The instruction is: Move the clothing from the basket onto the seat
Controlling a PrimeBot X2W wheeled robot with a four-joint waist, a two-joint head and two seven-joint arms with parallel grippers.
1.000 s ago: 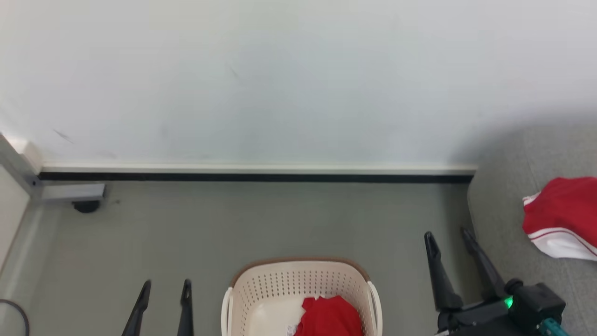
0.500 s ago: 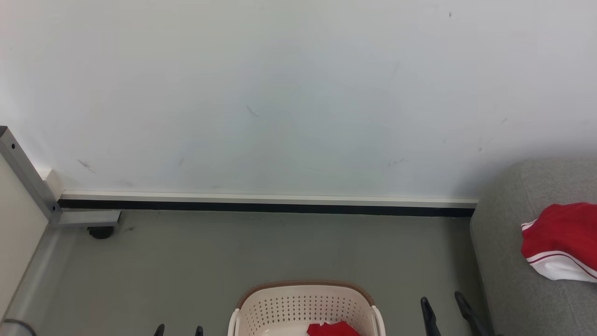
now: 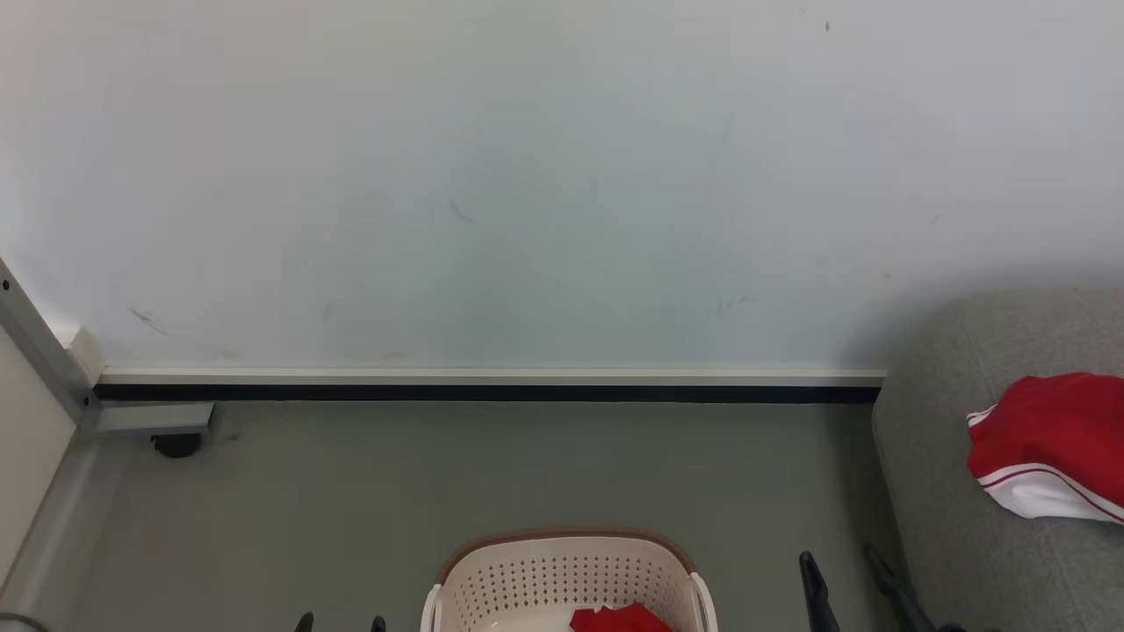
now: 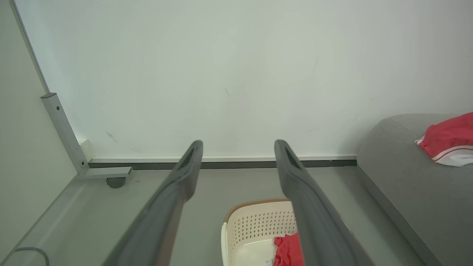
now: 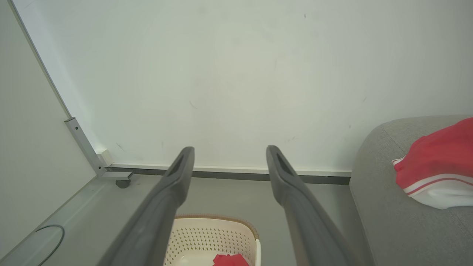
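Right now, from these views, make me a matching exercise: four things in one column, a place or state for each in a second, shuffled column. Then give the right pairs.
Column one:
1. basket
2. red garment with white band
3. left claw
4. seat

Column two:
A. lying on the seat
B. grey, to the right of the basket in the head view
C. open, holding nothing
D. standing on the floor with red cloth inside

Pairs: 1-D, 2-A, 3-C, 4-B
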